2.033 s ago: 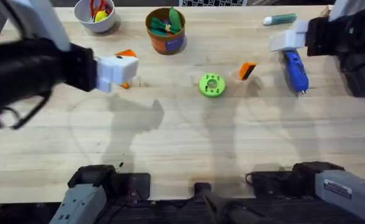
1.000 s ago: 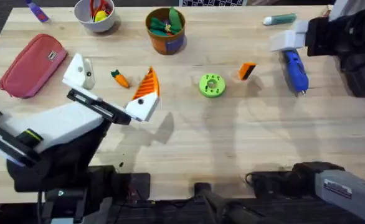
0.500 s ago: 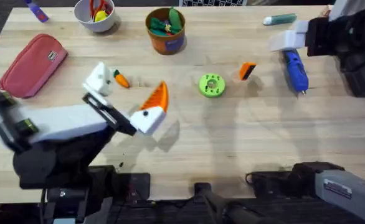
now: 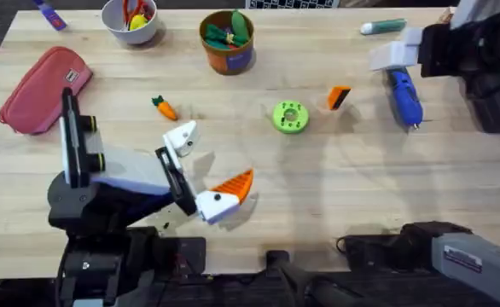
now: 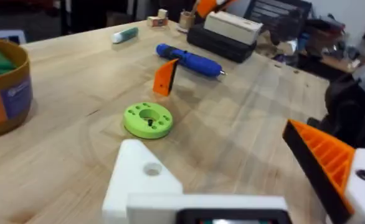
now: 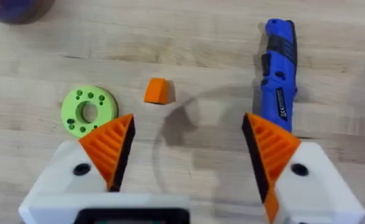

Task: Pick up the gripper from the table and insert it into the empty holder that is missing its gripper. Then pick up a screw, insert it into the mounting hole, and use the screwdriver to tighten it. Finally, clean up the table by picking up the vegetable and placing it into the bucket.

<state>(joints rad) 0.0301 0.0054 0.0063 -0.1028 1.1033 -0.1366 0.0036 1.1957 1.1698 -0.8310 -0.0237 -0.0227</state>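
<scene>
Nearest my view, the left claw [image 4: 200, 170] has swung back from the far left toward the table's near middle, spread wide and empty; its bare white holder [image 4: 182, 138] now faces the green disc [image 4: 290, 117], so insertion has not begun. Beyond lie one loose orange gripper [image 4: 339, 97], one carrot [image 4: 163, 107] and one blue screwdriver [image 4: 403, 96]. Farthest, one bucket [image 4: 228, 42]; the right claw [image 6: 189, 149] hangs wide, empty.

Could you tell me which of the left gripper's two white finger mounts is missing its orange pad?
The holder farther from the bases, toward the vegetable, is bare white; the nearer mount carries an orange ribbed pad.
</scene>
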